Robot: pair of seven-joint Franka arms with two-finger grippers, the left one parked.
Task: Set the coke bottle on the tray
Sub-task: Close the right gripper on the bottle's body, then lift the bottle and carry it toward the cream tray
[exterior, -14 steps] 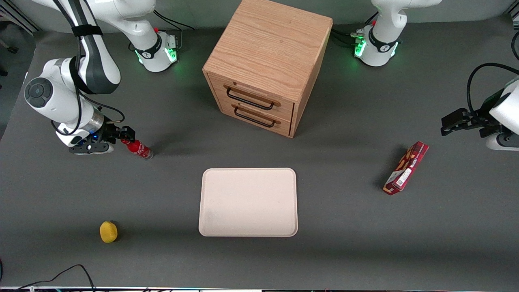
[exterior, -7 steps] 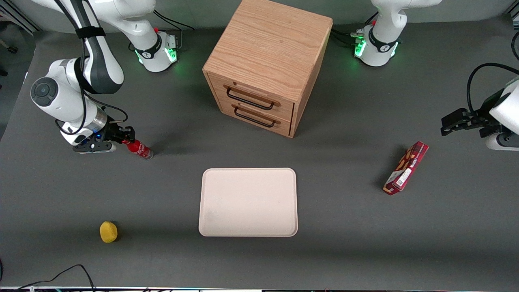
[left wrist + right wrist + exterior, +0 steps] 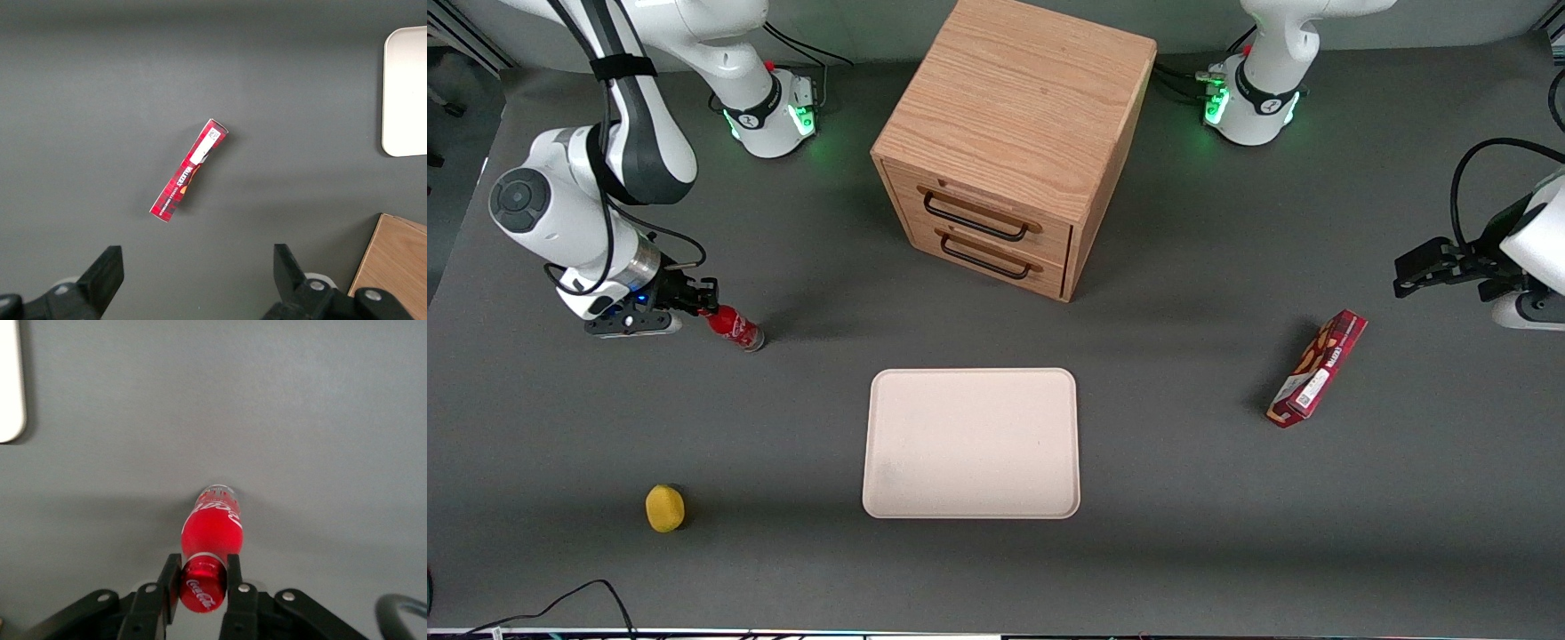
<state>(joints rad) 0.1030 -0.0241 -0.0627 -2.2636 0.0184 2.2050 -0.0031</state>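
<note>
Grey table (image 3: 1192, 551) fills the front view from edge to edge. Up at the top middle of the frame stands a big wooden cabinet (image 3: 1014, 116) with two drawers and dark handles. Just below it, near the middle of the frame, lies the tray (image 3: 971, 443), flat, cream and bare, well apart from the bottle. At the right side of the frame lies a long red snack box (image 3: 1318, 369), toward the parked arm's end of the table. At the left side of the frame is the gripper (image 3: 704, 302), well above the table. Its two black fingers (image 3: 233, 587) pinch the red cap of the coke bottle (image 3: 731, 325). The coke bottle stands upright, with its clear base touching the table. In the lower left of the frame sits a small yellow ball (image 3: 664, 508), nearer the camera than the bottle
</note>
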